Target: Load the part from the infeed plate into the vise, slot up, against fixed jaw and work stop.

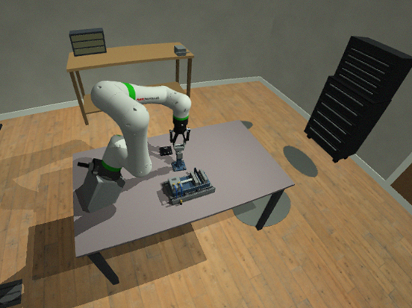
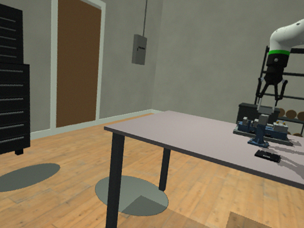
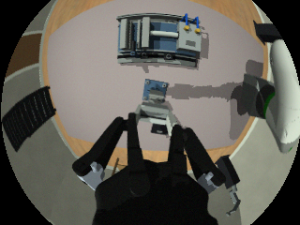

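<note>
My gripper [image 1: 178,141] points straight down and is shut on the part [image 1: 178,150], a grey block. It holds the part right over the blue V-block [image 1: 178,165]. I cannot tell whether the part's lower end touches the V-block. In the exterior view the part [image 2: 264,110] sits between the fingers [image 2: 267,106] above the V-block [image 2: 259,137]. In the wrist view the part [image 3: 156,112] lies between the fingertips, with the V-block [image 3: 156,89] beyond it. The dark infeed plate [image 1: 165,150] lies bare behind the V-block. The vise [image 1: 191,183] stands open in front.
The robot's base [image 1: 99,189] stands at the table's left end. The vise's air cylinder with blue fittings [image 3: 187,33] is at one end of the vise [image 3: 159,37]. A black tool cabinet [image 1: 357,97] and a wooden shelf table [image 1: 128,57] stand away from the table.
</note>
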You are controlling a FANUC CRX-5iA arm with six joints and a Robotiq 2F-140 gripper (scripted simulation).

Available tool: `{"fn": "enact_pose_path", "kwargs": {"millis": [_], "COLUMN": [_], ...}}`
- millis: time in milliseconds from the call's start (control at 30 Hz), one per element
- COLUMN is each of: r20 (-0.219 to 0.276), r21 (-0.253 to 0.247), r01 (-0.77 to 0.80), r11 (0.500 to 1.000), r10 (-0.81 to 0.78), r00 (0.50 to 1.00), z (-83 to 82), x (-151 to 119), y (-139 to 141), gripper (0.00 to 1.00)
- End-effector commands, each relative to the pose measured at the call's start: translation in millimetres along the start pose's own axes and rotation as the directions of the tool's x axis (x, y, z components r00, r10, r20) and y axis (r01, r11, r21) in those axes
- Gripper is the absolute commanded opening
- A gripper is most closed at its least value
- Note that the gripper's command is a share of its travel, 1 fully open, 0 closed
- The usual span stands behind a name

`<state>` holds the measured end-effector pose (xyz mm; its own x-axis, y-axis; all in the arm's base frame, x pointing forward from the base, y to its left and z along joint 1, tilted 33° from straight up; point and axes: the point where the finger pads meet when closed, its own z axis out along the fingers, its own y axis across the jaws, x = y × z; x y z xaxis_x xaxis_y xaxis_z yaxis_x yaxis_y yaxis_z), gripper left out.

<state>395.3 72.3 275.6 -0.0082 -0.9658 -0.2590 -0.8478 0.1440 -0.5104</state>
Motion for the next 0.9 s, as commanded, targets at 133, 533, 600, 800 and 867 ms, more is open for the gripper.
{"fn": "enact_pose_path", "kwargs": {"millis": [133, 533, 600, 800, 867], "r20": [-0.06, -0.106, -0.11, -0.117, -0.118], "r21": [0.002, 0.002, 0.003, 0.003, 0.003], "r01": [-0.001, -0.001, -0.001, -0.001, -0.001], "r11": [1.0, 1.0, 1.0, 1.0, 1.0], "r10": [0.002, 0.002, 0.002, 0.002, 0.002], "r00": [0.998, 0.994, 0.994, 0.993, 0.993], "z": [0.0, 0.2, 0.1, 0.1, 0.1], "x": [-1.5, -2.6, -2.8, -3.0, -3.0], "y": [0.3, 0.3, 0.3, 0.2, 0.2], "gripper": [0.0, 0.0, 0.0, 0.0, 0.0]}}
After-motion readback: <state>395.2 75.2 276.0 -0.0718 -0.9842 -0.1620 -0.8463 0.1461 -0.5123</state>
